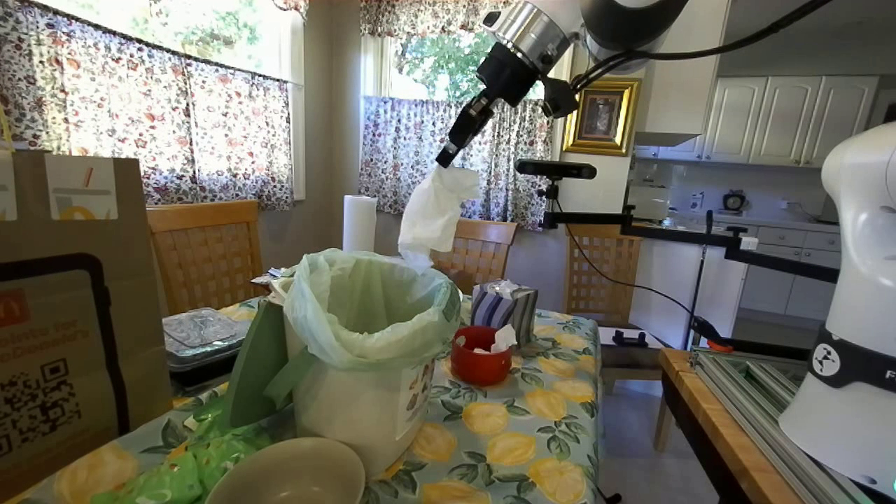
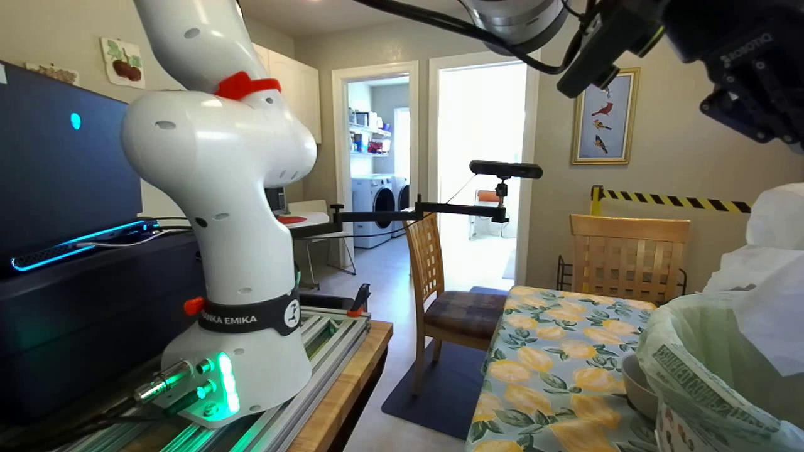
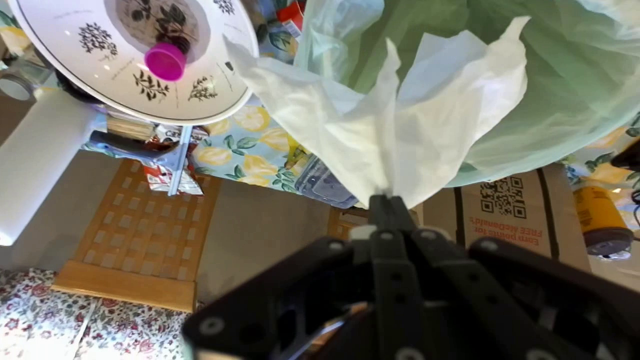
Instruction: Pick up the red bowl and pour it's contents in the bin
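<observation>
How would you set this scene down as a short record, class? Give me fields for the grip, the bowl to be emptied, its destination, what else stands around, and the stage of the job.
Grip: gripper shut on a white tissue, hanging near the mouth of the bin; contact unclear
To be emptied: red bowl, upright on the lemon-print tablecloth, white scraps inside
Destination: bin, a white bucket lined with a pale green bag
Around: grey-beige bowl, striped tissue box
Stage: red bowl not yet lifted
</observation>
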`<state>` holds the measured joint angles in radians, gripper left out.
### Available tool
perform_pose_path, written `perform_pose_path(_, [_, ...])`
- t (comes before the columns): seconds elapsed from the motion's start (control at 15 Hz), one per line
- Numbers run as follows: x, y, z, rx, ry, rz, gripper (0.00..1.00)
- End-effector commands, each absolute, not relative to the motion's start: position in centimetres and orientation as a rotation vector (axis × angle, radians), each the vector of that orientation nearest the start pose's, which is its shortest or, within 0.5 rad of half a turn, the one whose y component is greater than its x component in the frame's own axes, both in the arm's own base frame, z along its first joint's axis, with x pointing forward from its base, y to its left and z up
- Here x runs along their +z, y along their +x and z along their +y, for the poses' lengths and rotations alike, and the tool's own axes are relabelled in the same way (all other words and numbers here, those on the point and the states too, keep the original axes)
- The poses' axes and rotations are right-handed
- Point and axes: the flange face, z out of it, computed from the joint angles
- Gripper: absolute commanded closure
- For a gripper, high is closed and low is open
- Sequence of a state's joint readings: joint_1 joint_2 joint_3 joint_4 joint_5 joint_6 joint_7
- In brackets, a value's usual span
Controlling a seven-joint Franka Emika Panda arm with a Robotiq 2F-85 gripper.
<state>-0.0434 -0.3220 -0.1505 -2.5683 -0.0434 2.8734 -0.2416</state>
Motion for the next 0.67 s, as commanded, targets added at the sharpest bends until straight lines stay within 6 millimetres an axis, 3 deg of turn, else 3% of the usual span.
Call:
perform_pose_path(0.0, [44.7, 48.6, -7.9, -0.996, -3.059, -0.143, 1.00])
perform_pose_path(0.33, [43.7, 51.6, -5.7, -0.951, -3.016, -0.173, 1.00])
perform_pose_path(0.6, [42.5, 52.5, -4.6, -0.844, -2.993, -0.163, 1.00])
